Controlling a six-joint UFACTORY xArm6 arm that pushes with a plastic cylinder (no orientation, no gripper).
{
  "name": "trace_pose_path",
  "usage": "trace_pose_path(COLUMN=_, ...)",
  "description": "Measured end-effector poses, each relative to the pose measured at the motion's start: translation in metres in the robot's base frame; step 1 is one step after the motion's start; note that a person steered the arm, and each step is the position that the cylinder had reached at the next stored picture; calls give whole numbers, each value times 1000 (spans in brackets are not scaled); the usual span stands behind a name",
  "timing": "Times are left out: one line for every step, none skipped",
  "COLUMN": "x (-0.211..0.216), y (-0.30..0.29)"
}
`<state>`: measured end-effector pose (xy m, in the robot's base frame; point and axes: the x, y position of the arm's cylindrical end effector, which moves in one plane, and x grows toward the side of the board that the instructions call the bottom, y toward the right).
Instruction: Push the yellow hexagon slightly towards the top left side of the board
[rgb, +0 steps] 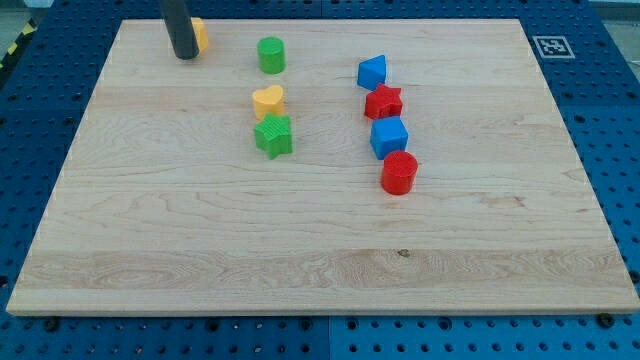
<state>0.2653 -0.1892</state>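
Note:
The yellow hexagon (200, 35) sits near the board's top left and is mostly hidden behind my dark rod. My tip (185, 56) rests on the board right against the hexagon's left side. A yellow heart (268, 101) lies lower and to the right, with a green star (273, 136) just below it.
A green cylinder (271, 55) stands right of the hexagon. A column on the right holds a blue triangular block (372, 72), a red star (383, 102), a blue cube (389, 137) and a red cylinder (399, 172). The wooden board's (300, 250) top edge is just above the hexagon.

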Motion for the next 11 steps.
trace_pose_path(x=6, y=17)
trace_pose_path(x=11, y=47)
trace_pose_path(x=11, y=67)
trace_pose_path(x=11, y=65)
trace_pose_path(x=7, y=54)
trace_pose_path(x=-13, y=47)
trace_pose_path(x=-18, y=40)
trace_pose_path(x=-21, y=38)
trace_pose_path(x=-38, y=26)
trace_pose_path(x=-49, y=24)
trace_pose_path(x=-49, y=24)
